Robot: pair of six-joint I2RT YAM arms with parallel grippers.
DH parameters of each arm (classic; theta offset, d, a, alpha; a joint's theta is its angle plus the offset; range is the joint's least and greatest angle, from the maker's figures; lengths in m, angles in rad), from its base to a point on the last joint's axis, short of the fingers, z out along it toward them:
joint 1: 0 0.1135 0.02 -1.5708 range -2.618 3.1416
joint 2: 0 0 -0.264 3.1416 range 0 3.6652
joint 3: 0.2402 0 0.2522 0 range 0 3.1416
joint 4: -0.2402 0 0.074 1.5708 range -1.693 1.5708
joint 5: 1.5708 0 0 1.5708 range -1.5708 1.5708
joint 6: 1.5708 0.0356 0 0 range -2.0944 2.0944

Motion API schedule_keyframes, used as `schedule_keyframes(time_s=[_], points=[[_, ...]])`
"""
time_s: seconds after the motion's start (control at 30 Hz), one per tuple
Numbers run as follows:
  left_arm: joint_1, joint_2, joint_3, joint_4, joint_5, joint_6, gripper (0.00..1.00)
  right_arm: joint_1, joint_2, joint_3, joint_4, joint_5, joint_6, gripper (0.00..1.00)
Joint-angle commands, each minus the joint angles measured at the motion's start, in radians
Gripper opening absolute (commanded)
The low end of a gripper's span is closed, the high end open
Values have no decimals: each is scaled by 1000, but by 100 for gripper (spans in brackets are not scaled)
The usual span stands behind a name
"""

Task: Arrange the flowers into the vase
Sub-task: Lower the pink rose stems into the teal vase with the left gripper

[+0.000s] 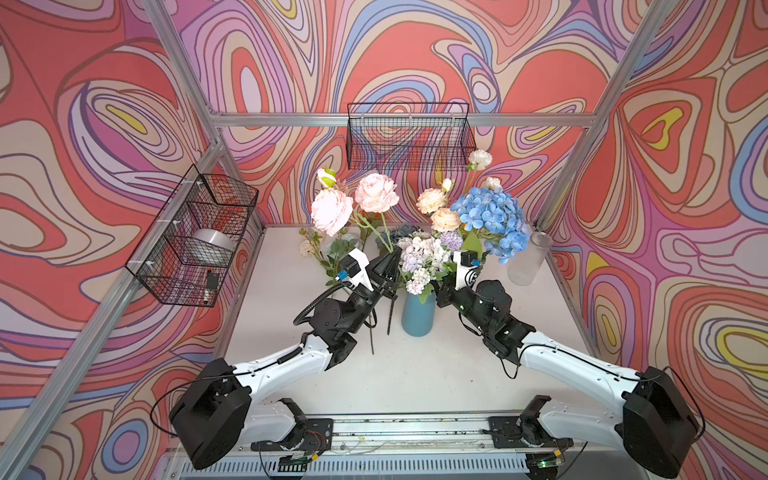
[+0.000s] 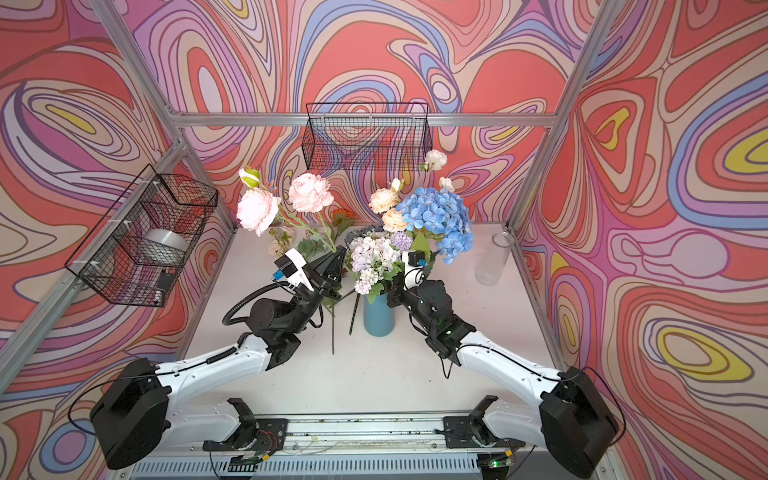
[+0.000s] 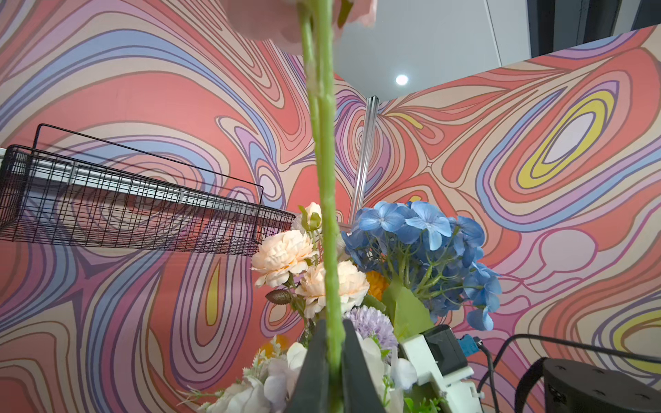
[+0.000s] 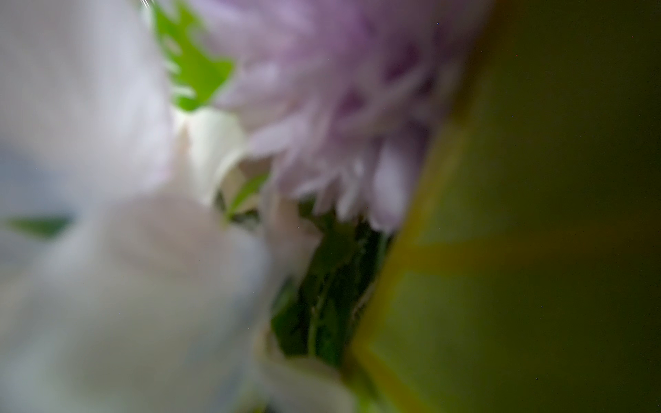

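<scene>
Status: partly complete. The vase (image 1: 418, 316), at frame centre in both top views, already carries the hydrangea (image 1: 490, 218), cream peonies (image 1: 432, 201) and lilac-white sprays (image 1: 419, 257).

The pink peonies (image 1: 332, 212), upper left of the vase, are not yet fully inserted. Their stem (image 3: 323, 178) runs down into the bouquet at the vase mouth.

Loose blooms (image 1: 308, 248) remain on the table (image 1: 415, 382) behind.

The left gripper (image 1: 390, 259) is clamped on that stem. The right gripper (image 1: 440, 286) is buried in foliage at the vase mouth, so its opening cannot be determined.
</scene>
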Motion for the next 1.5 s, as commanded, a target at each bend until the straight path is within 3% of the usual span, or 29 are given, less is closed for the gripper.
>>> schedule_keyframes(time_s=[0.0,0.3,0.57,0.83,1.07,1.47], points=[[-4,32,37,80,-25,28,0,-2,-23,-4,49,-11,10,19],[-4,116,72,81,-32,-39,0,-1,-22,-6,47,-25,-1,19],[-4,53,104,75,19,-28,0,-2,-23,-6,44,-25,-10,18],[-4,77,71,79,-48,-162,0,-2,-17,-7,44,-23,-12,18],[-4,163,51,81,-45,-151,0,-2,-11,-4,48,-21,-13,18],[-71,124,-93,75,-124,-122,0,-1,4,20,12,16,-31,18]])
